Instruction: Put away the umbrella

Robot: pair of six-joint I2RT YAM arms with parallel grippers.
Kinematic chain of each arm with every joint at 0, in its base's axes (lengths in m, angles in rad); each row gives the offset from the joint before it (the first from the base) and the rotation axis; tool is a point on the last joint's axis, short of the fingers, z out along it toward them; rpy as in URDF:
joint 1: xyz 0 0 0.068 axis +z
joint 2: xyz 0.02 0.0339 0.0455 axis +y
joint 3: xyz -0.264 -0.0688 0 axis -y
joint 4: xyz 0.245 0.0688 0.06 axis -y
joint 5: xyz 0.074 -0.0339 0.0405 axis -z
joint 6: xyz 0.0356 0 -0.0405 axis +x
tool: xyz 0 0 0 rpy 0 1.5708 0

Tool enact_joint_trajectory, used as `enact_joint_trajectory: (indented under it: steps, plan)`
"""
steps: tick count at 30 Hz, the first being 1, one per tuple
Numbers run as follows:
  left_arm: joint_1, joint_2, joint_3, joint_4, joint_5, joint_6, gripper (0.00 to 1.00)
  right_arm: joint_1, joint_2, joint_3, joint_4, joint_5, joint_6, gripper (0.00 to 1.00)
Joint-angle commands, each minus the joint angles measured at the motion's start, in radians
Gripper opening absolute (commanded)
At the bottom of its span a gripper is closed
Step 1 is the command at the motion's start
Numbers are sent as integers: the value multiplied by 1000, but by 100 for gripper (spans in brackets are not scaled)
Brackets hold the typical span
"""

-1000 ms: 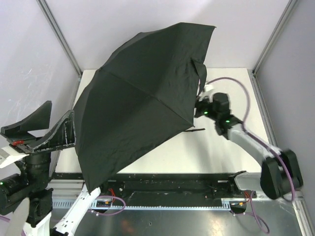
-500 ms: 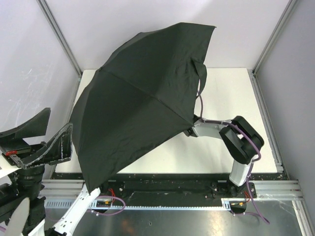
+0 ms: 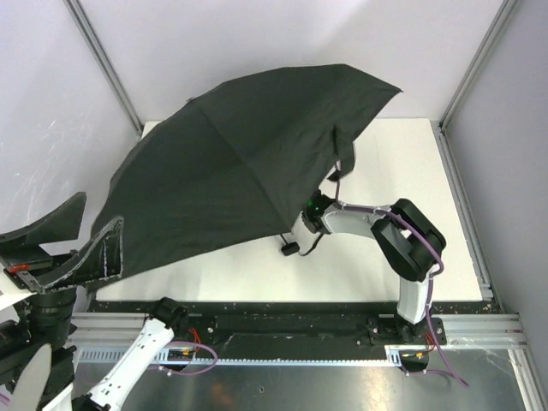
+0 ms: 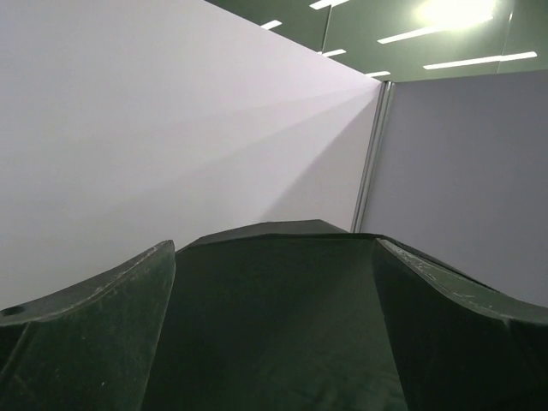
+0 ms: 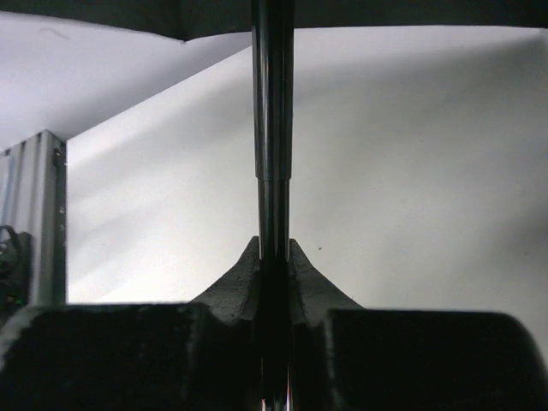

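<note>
Fingers of the left gripper (image 3: 94, 218) stand apart, lower left. Mid-frame, the right gripper (image 5: 274, 265) is clamped on the shaft (image 5: 272, 128) of the open umbrella (image 3: 248, 163). Risk: the wide canopy (image 4: 274, 325) levers the thin shaft round in that grip. Its rim nears the left wall (image 3: 51, 103); room lies over the table (image 3: 411, 163), right.

Probably a lab, panel walls (image 3: 257, 43), aluminium framing (image 3: 104, 64)

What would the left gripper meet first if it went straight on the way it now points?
Probably the umbrella, its black canopy filling the gap between the left gripper's open fingers; distance is unclear.
</note>
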Motion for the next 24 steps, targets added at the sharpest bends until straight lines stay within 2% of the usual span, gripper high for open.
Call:
enact_joint_trajectory:
  steps: [1, 4, 8, 11, 13, 19, 24]
  plan:
    - [-10, 13, 13, -2, -17, 6, 99, -2, -136, 38, -106, 38, 202, 1]
    - [-10, 30, 49, -5, -46, 5, 99, -2, -269, 34, -249, 129, 312, 0]
    - [-10, 23, 81, -8, -157, -33, 99, -29, -475, 31, -522, 409, 497, 0]
    - [-10, -4, 47, -8, -235, -97, 99, -110, -606, 3, -642, 482, 666, 0]
    - [-10, -14, 13, -13, -244, -137, 98, -141, -682, -20, -688, 521, 717, 0]
    - [-10, 45, -19, -159, -118, -221, 99, -158, -835, -111, -664, 558, 772, 0]
    - [-10, 181, -133, -225, 186, -340, 99, -152, -914, -198, -591, 598, 784, 0]
